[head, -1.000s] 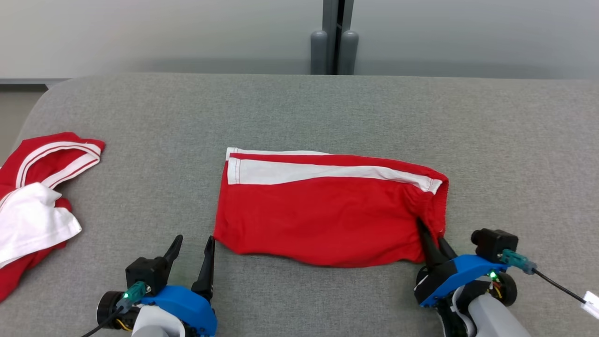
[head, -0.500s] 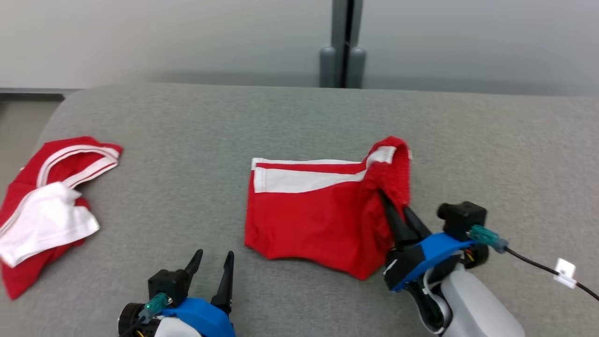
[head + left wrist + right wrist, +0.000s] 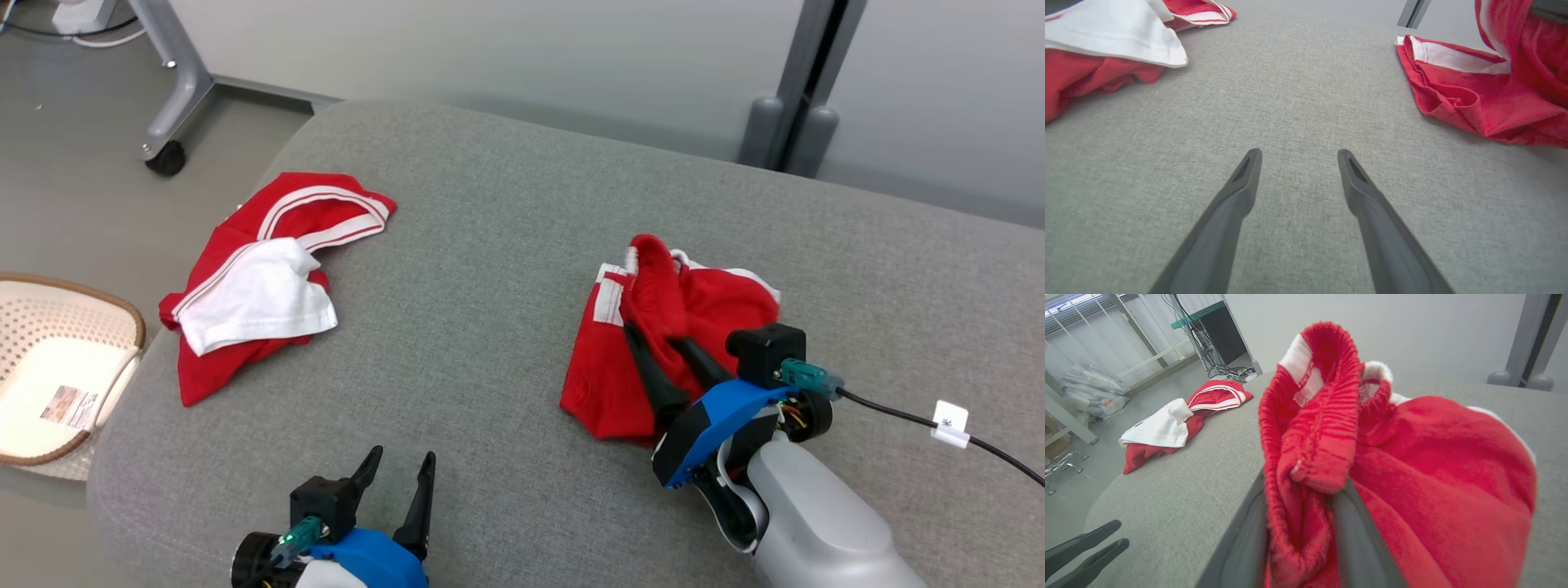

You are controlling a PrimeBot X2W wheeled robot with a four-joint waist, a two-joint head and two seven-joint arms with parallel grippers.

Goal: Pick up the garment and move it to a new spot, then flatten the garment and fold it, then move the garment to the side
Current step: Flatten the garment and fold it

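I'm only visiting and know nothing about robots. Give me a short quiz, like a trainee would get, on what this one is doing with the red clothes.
1. True or false: the left gripper is open and holds nothing.
2. The right gripper is clamped on: A) the red shorts; B) a cable; C) nothing.
3. By the robot's own sides, on which side of the red shorts does the other red-and-white garment lie?

Key: 1 true; 2 C; 3 the left.
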